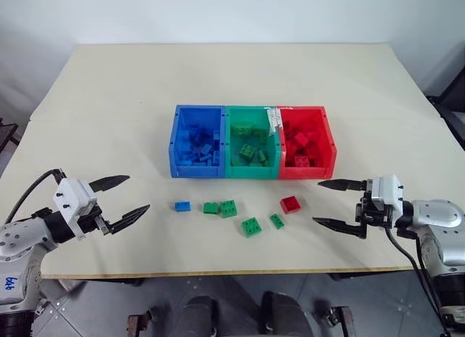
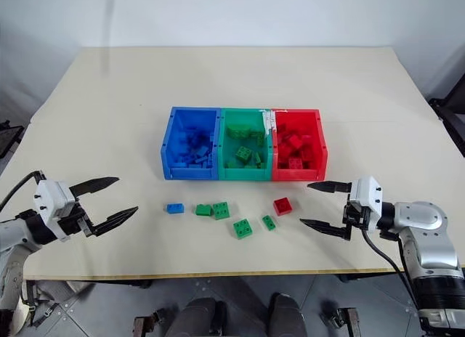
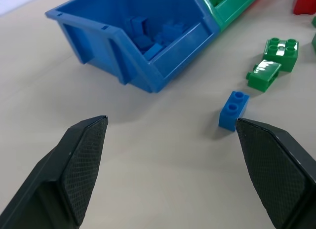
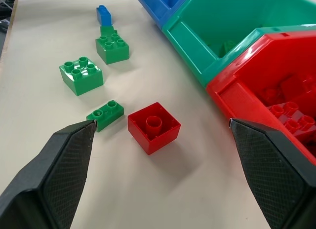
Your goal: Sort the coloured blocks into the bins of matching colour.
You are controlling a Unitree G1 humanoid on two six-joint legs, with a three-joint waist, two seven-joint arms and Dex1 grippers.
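Across a broad, pale beige surface (image 1: 218, 83), seen from above its near edge, three joined open-top plastic bins sit in a row near the middle: a blue bin (image 1: 176, 144) toward the left edge, a green bin (image 1: 251, 170) in the centre and a red bin (image 1: 330, 144) toward the right edge. Each already holds bricks of its own colour.

Two robot arms reach in over the near corners. The left hand (image 1: 122, 200) hovers above the near-left part of the surface, its two black fingers spread wide and holding nothing. The right hand (image 1: 340, 202) hovers near the right edge, equally wide apart and empty.

Between the bins and the near edge lie six loose studded plastic bricks. From left to right: a small blue brick (image 1: 182, 205), a small green brick (image 1: 211, 208) touching a square green brick (image 1: 229, 208), a second square green brick (image 1: 252, 226) closer to the near edge, a slim green brick (image 1: 277, 221), and a square red brick (image 1: 290, 204).

Sorting appears partly done. The red brick lies nearest the right hand and the blue brick nearest the left, so either seems a sensible next pick. A clean grasp would likely mean lowering the fingers to straddle one brick alone, clear of its neighbours.

A white label (image 1: 275, 119) sits on the wall between the green and red bins; its writing cannot be read.
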